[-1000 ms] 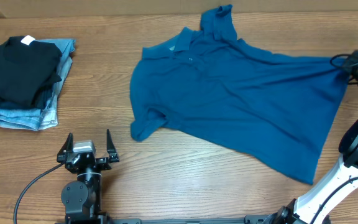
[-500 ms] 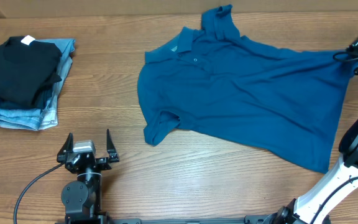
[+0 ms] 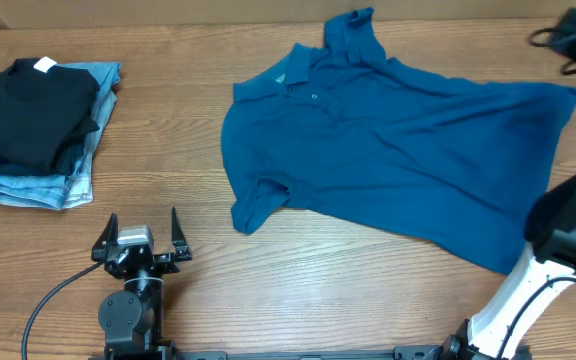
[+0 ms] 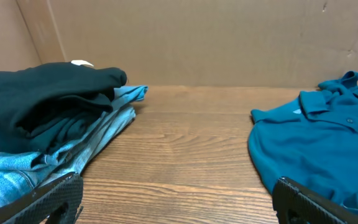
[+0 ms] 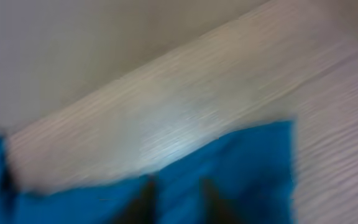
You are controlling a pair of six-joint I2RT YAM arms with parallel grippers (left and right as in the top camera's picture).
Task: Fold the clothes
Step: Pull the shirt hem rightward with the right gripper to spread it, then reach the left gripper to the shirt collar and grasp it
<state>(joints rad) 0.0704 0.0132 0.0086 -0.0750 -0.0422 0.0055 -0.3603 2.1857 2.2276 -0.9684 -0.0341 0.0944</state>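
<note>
The teal-blue shirt (image 3: 388,150) lies spread on the table, collar toward the back, hem toward the right. My right gripper (image 3: 568,30) hangs at the far right corner, off the shirt's right hem corner. Its wrist view is badly blurred: two dark fingers (image 5: 148,199) stand a narrow gap apart above the blue cloth (image 5: 241,168), and no cloth looks pinched. My left gripper (image 3: 145,235) rests open near the front edge, left of the shirt's sleeve. In its own view the left gripper (image 4: 176,183) has bare wood between its fingers, with the shirt (image 4: 316,137) to the right.
A folded black garment (image 3: 33,105) lies on light-blue jeans (image 3: 68,180) at the back left, seen close in the left wrist view as black garment (image 4: 48,93) over jeans (image 4: 104,124). A cardboard wall (image 4: 197,37) runs along the back edge.
The shirt was dragged right and stretched out, then came to rest. My right gripper let go of the hem and rose toward the back right corner. The left arm stayed still.
</note>
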